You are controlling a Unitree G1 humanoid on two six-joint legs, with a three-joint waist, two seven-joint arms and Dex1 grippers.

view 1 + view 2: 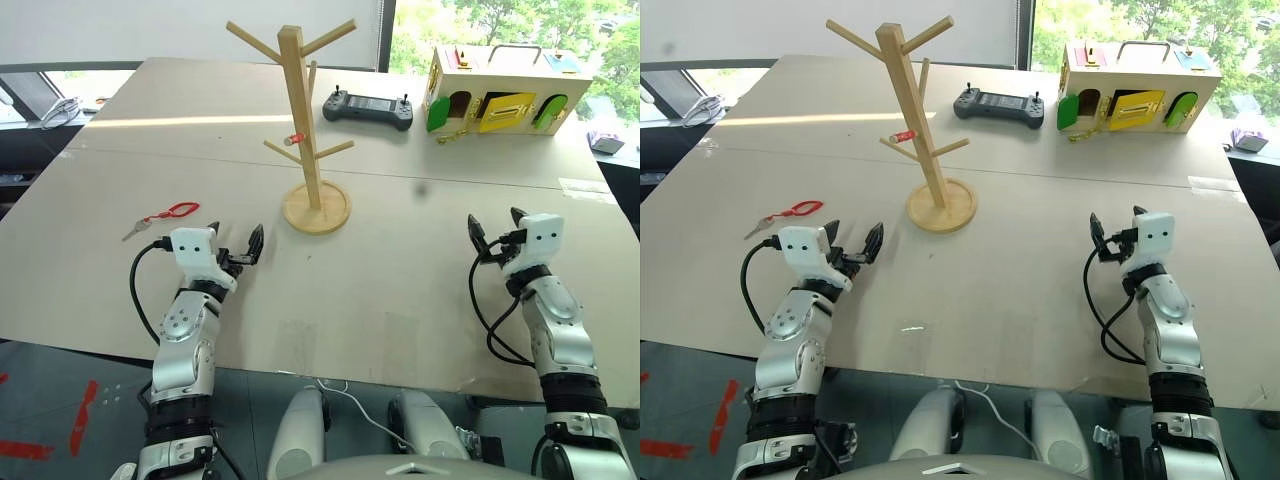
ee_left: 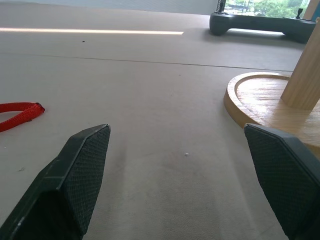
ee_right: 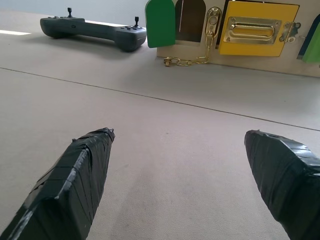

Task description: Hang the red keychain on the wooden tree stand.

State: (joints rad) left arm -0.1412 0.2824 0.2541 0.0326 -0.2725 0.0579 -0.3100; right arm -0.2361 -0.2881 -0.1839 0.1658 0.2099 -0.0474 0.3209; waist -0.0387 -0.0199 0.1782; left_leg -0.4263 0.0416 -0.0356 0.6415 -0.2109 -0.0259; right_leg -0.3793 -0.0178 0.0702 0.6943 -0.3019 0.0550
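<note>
Left wrist view: spread fingers, red keychain loop; head view adds its key. Right fingers spread.

both head eyes look down and forward over the table; wrist cameras skim low toward twelve o'clock, sharing the controller.
</note>
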